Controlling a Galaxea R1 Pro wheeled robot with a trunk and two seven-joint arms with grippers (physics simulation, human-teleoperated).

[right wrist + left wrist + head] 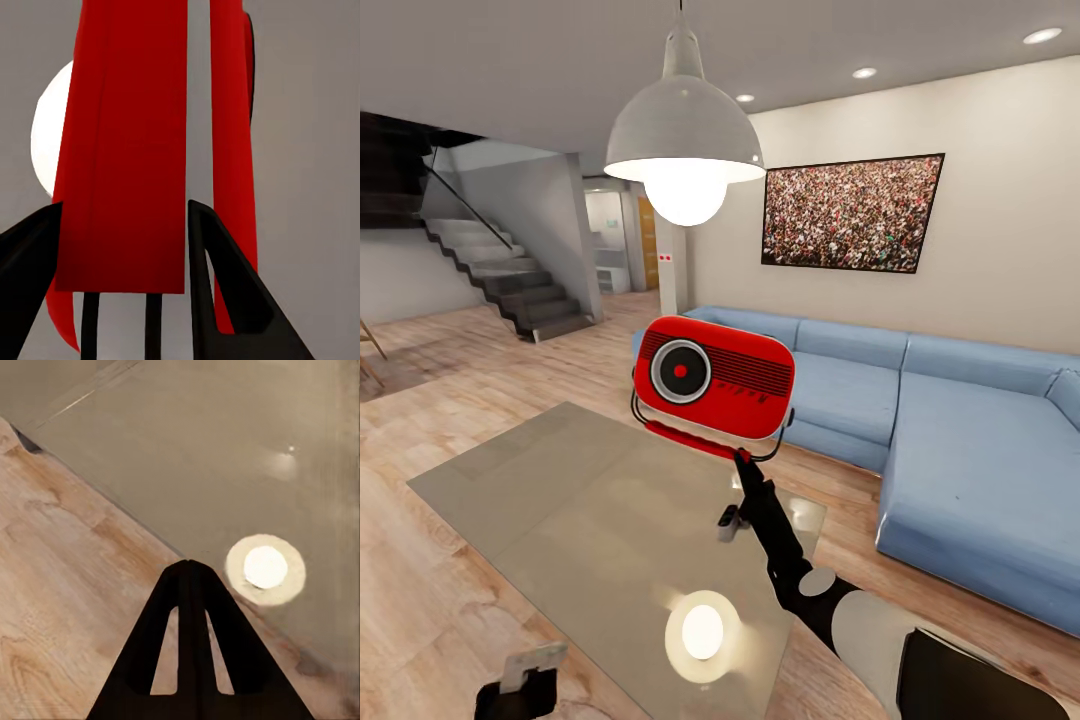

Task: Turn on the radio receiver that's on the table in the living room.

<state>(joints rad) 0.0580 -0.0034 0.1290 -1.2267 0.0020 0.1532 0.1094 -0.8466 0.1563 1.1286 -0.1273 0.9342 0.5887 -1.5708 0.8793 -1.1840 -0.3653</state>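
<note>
The radio receiver [713, 378] is seen in the head view lifted above the table [560, 500], held up at about 12 o'clock from the right gripper [742, 458]. Its red front with the round silver dial and dark slatted grille is turned toward the camera, and it is tilted slightly. The right arm [790, 560] is stretched up from 5 o'clock toward the radio's underside, where a red base bar and thin black wire legs are visible. In the right wrist view the right gripper [124, 247] is seen with its two dark fingers [217, 277] set on either side of a red slab of the radio receiver [127, 150], pinching it.

The left gripper [189, 577] is seen in the left wrist view with its fingers pressed together into one point, over the table edge [187, 472] where glass meets the wood floor [60, 585]. In the head view it is low at 7 o'clock [525, 680].

A pendant lamp [682, 150] hangs at 12 o'clock, and its reflection [703, 632] is mirrored on the glass. A blue sofa [960, 440] is placed at 3 o'clock, a framed crowd picture [852, 212] at 1 o'clock, and a staircase [500, 270] at 10 o'clock.
</note>
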